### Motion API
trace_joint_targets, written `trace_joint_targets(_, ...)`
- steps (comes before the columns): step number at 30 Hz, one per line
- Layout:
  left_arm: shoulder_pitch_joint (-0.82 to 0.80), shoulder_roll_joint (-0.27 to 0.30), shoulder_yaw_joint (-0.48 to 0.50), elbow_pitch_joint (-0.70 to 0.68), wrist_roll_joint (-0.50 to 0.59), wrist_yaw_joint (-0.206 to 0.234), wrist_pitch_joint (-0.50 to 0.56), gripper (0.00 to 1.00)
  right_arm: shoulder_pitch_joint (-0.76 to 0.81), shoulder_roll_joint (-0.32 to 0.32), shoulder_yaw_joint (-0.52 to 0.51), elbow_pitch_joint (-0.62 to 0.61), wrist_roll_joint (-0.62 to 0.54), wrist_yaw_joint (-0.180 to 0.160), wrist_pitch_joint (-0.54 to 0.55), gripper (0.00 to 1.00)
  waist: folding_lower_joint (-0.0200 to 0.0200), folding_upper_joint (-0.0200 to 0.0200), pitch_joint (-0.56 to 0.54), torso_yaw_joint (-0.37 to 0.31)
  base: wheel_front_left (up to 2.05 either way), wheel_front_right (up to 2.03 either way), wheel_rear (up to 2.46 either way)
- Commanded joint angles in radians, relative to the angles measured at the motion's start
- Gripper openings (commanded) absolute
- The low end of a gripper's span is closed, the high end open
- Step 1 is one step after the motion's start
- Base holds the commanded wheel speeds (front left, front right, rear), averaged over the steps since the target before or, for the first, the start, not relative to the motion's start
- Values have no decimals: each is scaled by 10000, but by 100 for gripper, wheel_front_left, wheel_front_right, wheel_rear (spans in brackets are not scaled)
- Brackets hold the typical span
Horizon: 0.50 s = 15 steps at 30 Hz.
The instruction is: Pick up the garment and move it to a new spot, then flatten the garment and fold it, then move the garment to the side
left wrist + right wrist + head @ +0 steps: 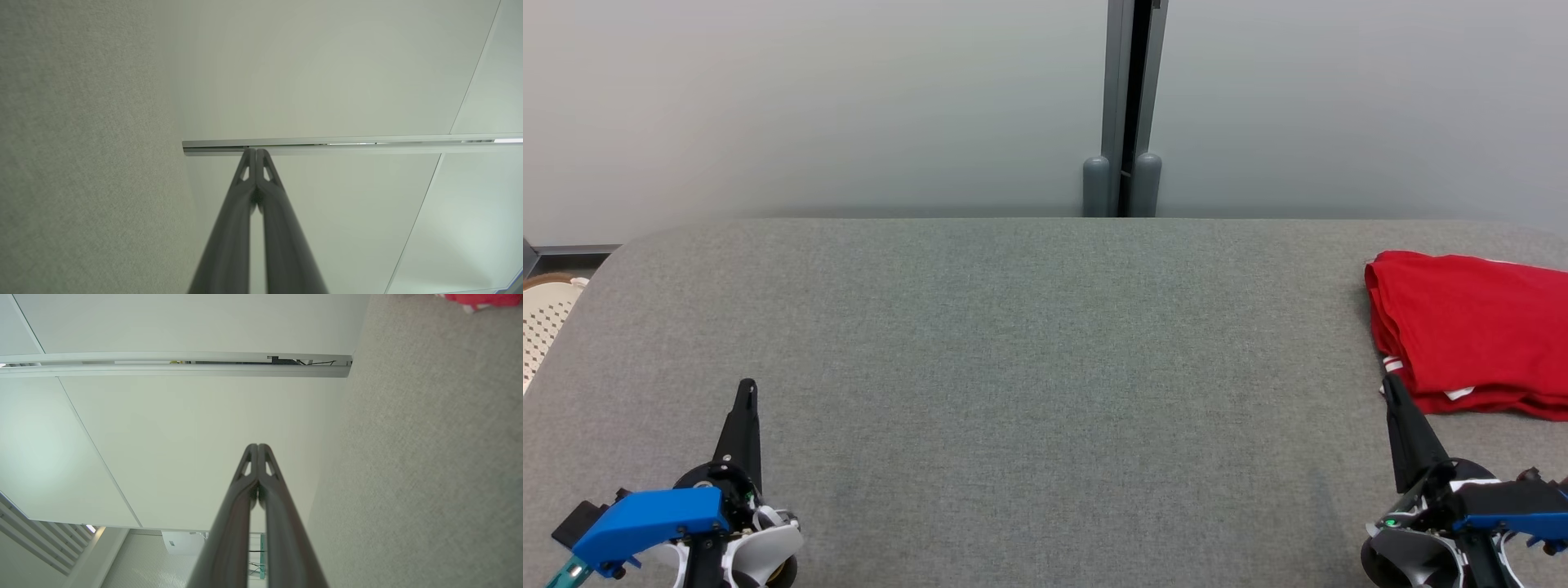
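A red garment (1470,331) lies folded at the right edge of the grey table (1029,343), with a bit of white trim at its near side. A sliver of the garment (482,299) also shows at the top right of the right wrist view. My right gripper (1390,385) is shut and empty, its tip just short of the garment's near left corner. Far from the garment, my left gripper (747,388) rests shut and empty at the lower left. In each wrist view the two fingers, left (256,152) and right (258,447), press together with nothing between them.
A pale wall with a grey vertical post (1123,106) stands behind the table. A white perforated basket (546,320) sits off the table's left edge. The table's rounded far corners curve away at both sides.
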Motion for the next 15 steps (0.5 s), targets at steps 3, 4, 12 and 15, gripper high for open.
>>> trace_joint_targets(3, -101, -21, 21, -38, -24, -97, 38, 0, -89, -33, -24, -32, 24, 4, 32, 0, 1, 0, 0, 0, 0, 0, 0)
trace_joint_targets(4, -101, -21, 21, -38, -24, -97, 38, 0, -89, -33, -24, -32, 24, 4, 32, 0, 1, 0, 0, 0, 0, 0, 0)
trace_joint_targets(12, -101, -21, 20, -38, -25, -97, 38, 0, -89, -33, -24, -32, 24, 4, 32, 0, 1, 0, 0, 0, 0, 0, 0)
trace_joint_targets(15, -101, -21, 20, -38, -25, -97, 38, 0, -89, -33, -24, -32, 24, 4, 32, 0, 1, 0, 0, 0, 0, 0, 0)
